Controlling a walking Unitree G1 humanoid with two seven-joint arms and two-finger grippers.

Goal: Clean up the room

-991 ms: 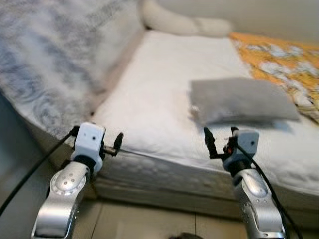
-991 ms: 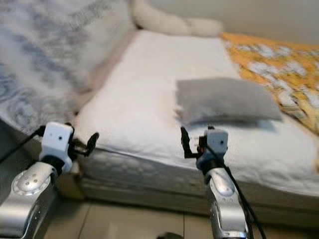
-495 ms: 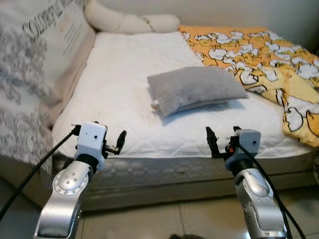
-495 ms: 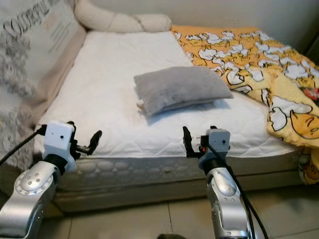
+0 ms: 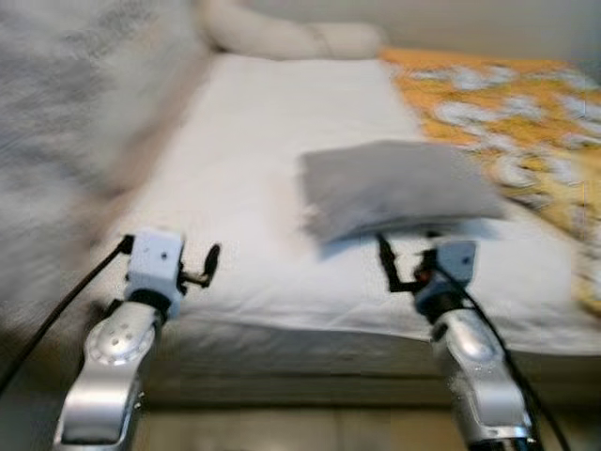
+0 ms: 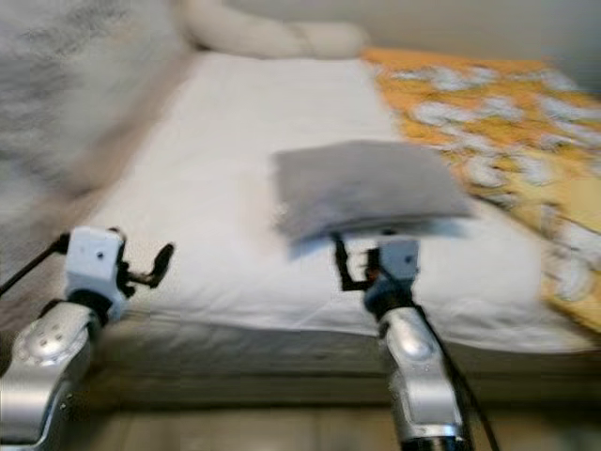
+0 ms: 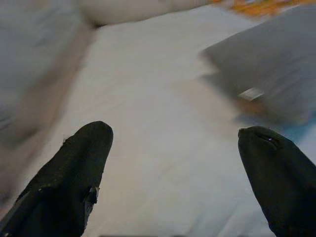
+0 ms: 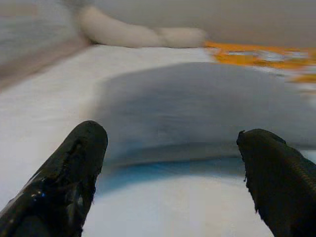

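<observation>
A grey pillow (image 5: 394, 188) lies on the bed's white mattress (image 5: 254, 141), near its front edge. An orange and yellow patterned blanket (image 5: 526, 113) covers the bed's right side. My right gripper (image 5: 399, 268) is open, held just short of the pillow; in the right wrist view the pillow (image 8: 197, 108) spans the gap between the two black fingers (image 8: 64, 177). My left gripper (image 5: 202, 272) is open too, over the mattress edge to the pillow's left. In its wrist view the pillow (image 7: 266, 74) lies ahead and to one side. The picture is blurred.
A long cream bolster (image 5: 282, 38) lies across the far end of the bed. A grey patterned cushion or cover (image 5: 66, 141) leans along the bed's left side. A strip of tiled floor (image 5: 282, 432) runs below the bed's front edge.
The whole picture has shifted and blurred, so the camera has moved; the bed now looks closer. Both arms have moved and turned with fingers apart.
</observation>
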